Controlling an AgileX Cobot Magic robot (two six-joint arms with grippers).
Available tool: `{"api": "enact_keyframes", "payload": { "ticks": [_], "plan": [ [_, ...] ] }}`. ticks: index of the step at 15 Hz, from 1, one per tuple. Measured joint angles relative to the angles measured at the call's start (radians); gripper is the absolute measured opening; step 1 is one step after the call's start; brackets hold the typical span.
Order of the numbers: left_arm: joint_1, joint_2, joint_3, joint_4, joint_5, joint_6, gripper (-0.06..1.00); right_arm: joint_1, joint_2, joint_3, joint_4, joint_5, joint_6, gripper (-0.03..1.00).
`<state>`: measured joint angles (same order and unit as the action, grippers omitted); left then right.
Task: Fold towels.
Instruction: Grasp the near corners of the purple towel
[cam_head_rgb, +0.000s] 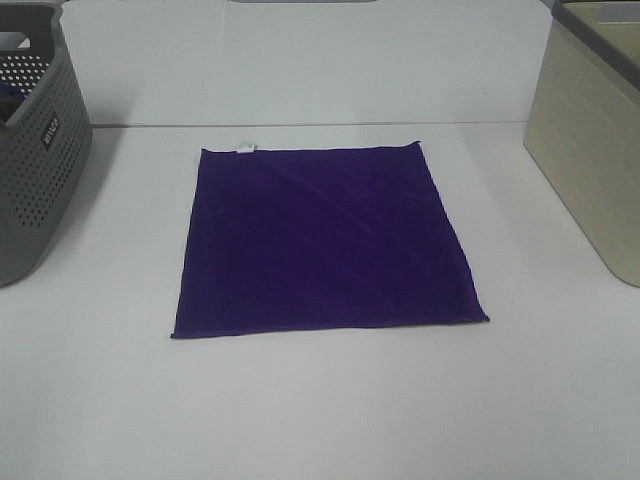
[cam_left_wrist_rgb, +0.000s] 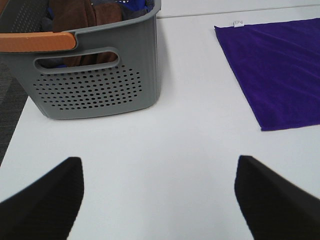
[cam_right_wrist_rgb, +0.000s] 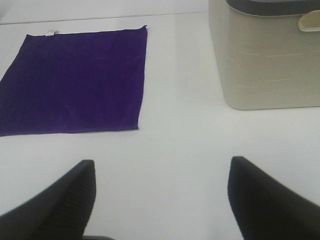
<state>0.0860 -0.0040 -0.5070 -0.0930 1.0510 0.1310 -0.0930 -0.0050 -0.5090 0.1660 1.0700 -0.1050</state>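
Note:
A deep purple square towel lies flat and unfolded on the white table, with a small white tag at its far left corner. It also shows in the left wrist view and in the right wrist view. Neither gripper shows in the exterior high view. My left gripper is open and empty over bare table, well to the left of the towel. My right gripper is open and empty over bare table, to the right of the towel and nearer the front.
A grey perforated basket stands at the table's left edge; in the left wrist view it holds brown and blue cloths. A beige bin stands at the right edge and shows in the right wrist view.

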Motion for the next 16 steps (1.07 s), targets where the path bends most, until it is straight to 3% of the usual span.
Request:
{"api": "enact_keyframes", "payload": {
  "ticks": [13,14,15,16],
  "plan": [
    [-0.002,0.000,0.000,0.001,0.000,0.000,0.76,0.000,0.000,0.000,0.000,0.000,0.000,0.74],
    [-0.002,0.000,0.000,0.001,0.000,0.000,0.79,0.000,0.000,0.000,-0.002,0.000,0.000,0.78],
    [-0.002,0.000,0.000,0.001,0.000,0.000,0.94,0.000,0.000,0.000,-0.012,0.000,0.000,0.92],
    [-0.002,0.000,0.000,0.001,0.000,0.000,0.97,0.000,0.000,0.000,-0.019,0.000,0.000,0.95]
  ]
}}
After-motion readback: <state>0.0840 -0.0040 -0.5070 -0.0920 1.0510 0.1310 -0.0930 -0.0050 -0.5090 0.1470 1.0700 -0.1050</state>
